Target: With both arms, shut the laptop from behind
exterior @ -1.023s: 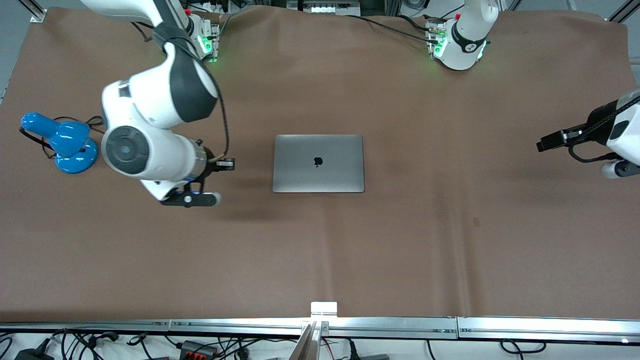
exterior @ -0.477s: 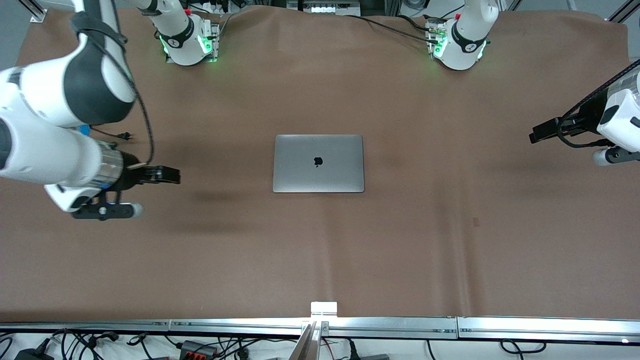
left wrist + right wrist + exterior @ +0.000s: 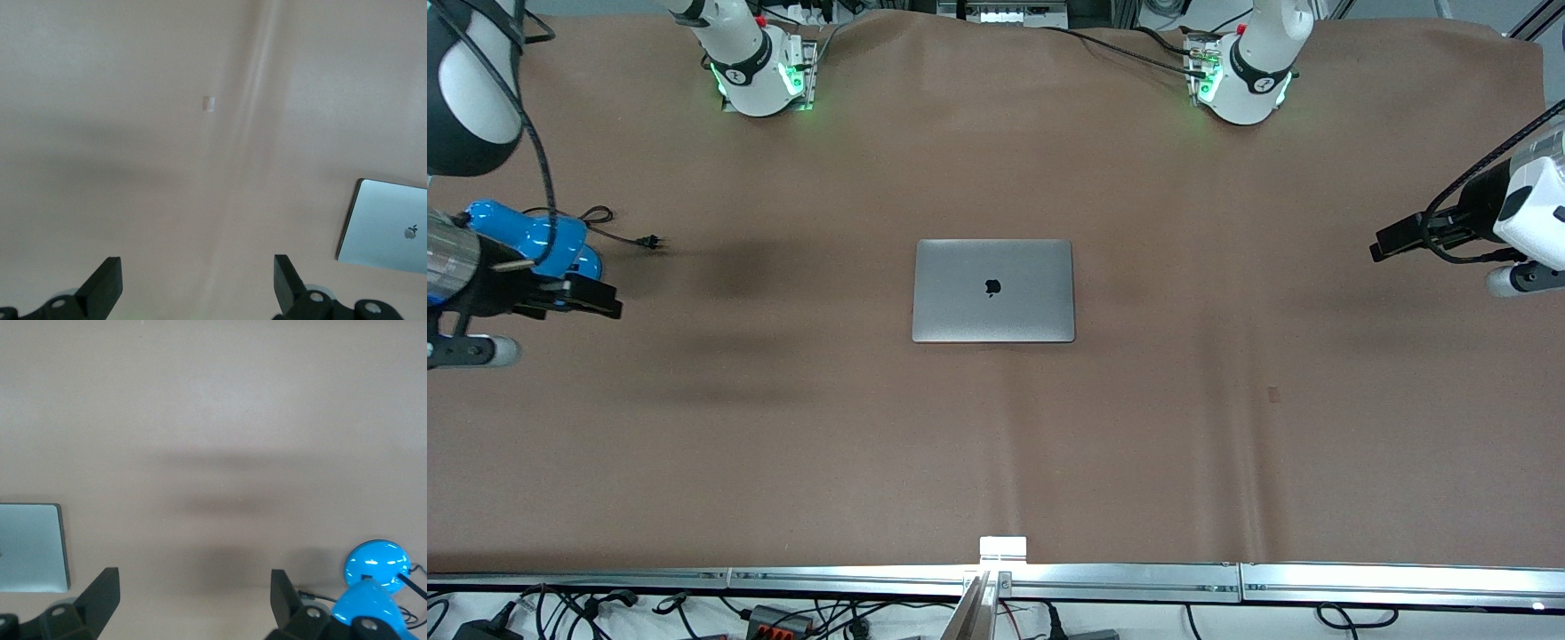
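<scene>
At mid-table the laptop (image 3: 993, 291) lies flat on the brown table cover (image 3: 996, 444), lid down and logo up, so the closing looks done. Both arms hang wide of it: the right gripper (image 3: 591, 298) over the blue desk lamp (image 3: 534, 249), the left gripper (image 3: 1396, 240) over its own end of the table, both with jaws spread and empty.

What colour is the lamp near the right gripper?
Glossy bright blue lamp, clearest in the front view.

laptop (image 3: 993, 291) mid-table (image 3: 1138, 427), lamp (image 3: 534, 244) at the right arm's end, well apart from it
</scene>
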`<state>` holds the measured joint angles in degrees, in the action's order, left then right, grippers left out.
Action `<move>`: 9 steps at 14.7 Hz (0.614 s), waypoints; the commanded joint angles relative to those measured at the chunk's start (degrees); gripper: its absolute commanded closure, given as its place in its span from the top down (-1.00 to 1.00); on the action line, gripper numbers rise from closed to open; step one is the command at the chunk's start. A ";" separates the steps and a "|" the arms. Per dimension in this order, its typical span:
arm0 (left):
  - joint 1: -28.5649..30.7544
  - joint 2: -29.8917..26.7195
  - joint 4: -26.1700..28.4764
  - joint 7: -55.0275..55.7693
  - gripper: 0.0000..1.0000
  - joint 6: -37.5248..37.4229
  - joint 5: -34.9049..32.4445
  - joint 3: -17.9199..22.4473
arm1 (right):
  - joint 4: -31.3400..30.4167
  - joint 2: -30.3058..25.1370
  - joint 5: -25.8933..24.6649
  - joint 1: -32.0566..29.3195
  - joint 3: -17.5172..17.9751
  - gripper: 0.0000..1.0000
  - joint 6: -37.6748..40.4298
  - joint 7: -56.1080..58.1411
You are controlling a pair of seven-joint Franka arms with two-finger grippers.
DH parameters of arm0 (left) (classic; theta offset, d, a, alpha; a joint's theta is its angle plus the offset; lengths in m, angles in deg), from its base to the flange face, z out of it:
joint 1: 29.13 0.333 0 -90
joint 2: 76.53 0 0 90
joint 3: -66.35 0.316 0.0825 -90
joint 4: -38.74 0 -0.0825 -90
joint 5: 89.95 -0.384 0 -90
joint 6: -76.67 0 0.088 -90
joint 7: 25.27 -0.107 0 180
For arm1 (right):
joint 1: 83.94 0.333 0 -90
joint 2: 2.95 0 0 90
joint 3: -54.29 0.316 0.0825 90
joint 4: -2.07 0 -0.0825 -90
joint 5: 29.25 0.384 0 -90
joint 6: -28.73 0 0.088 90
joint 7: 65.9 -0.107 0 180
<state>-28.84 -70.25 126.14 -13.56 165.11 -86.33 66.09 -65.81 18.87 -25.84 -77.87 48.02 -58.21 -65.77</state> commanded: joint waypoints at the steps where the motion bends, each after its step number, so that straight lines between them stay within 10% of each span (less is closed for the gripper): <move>1: 0.76 -1.44 1.89 -0.90 1.00 1.12 -1.77 -0.62 | -8.30 -6.07 -2.00 -5.72 5.92 1.00 -4.36 0.22; 9: 0.50 -1.44 1.72 -0.90 1.00 0.42 -5.64 -0.88 | -26.05 -17.41 -4.55 -6.25 5.92 1.00 -13.33 0.58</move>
<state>-28.73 -70.25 126.61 -13.58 165.29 -90.60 65.87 -83.13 8.20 -28.71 -83.00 52.41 -67.93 -65.41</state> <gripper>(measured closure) 0.000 0.000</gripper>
